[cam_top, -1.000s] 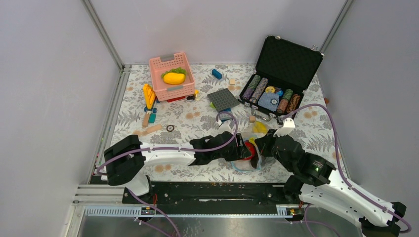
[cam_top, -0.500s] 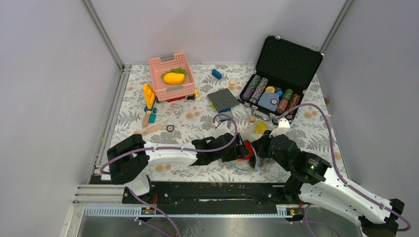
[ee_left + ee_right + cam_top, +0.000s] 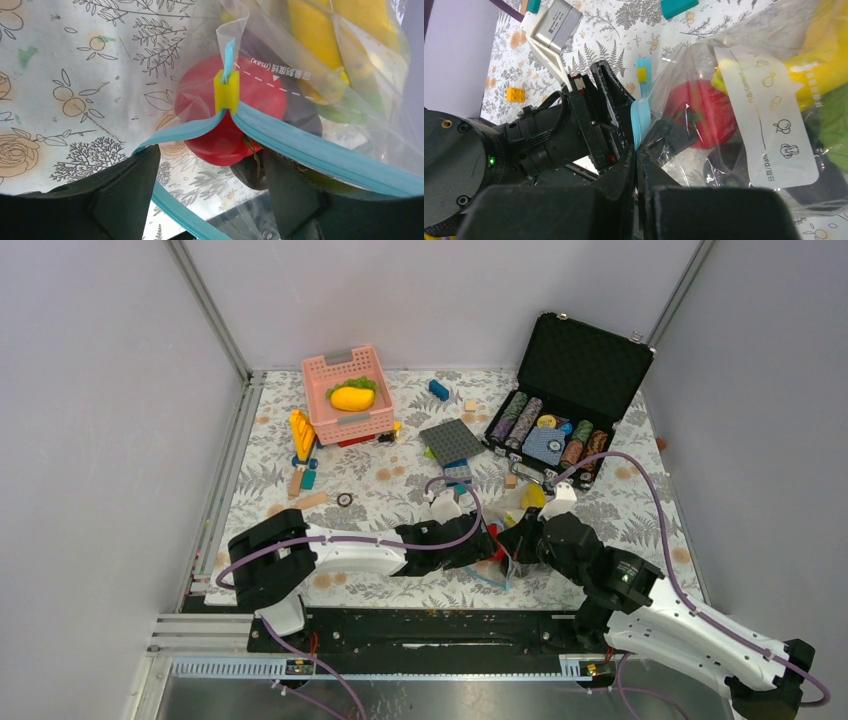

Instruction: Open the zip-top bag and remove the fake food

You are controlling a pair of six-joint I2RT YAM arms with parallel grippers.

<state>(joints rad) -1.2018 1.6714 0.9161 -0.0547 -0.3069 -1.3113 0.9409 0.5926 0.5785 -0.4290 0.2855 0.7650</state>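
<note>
Although the zip-top bag (image 3: 520, 502) sits low and centre in the top view, on the floral tabletop (image 3: 390, 495) between the two arms, its mouth is hidden there under the wrists. Left wrist view fills the gap: yellow slider (image 3: 226, 92) at upper centre, the two light-blue zipper strips (image 3: 305, 147) diverging below it toward the lens, so the track reads as parted on this side. Red tomato (image 3: 227, 127) directly behind the parting; yellow bananas (image 3: 320, 35) at upper right, a dark piece (image 3: 300, 112) beside the tomato, all inside the plastic. Left fingers (image 3: 120, 190) released, spread wide along the lower edge, one either side of the mouth, grasping nothing. Right wrist view adds the white label patch (image 3: 769, 125), and the right fingers (image 3: 621, 175) clenched at lower centre on the bag's lip where the blue strip runs down into them.

Judgement: opening is nearly done, removal not begun. Next move calls for the right fingers to hold the lip taut while the left fingers enter the gap and close on the tomato, the nearest piece; loose film may fold over it.

Only the top view shows the surroundings: pink basket (image 3: 350, 423) at upper left with a yellow mango (image 3: 352, 398) in it, open poker chip case (image 3: 560, 410) at upper right, the basket well apart from the bag, the case close behind it.
</note>
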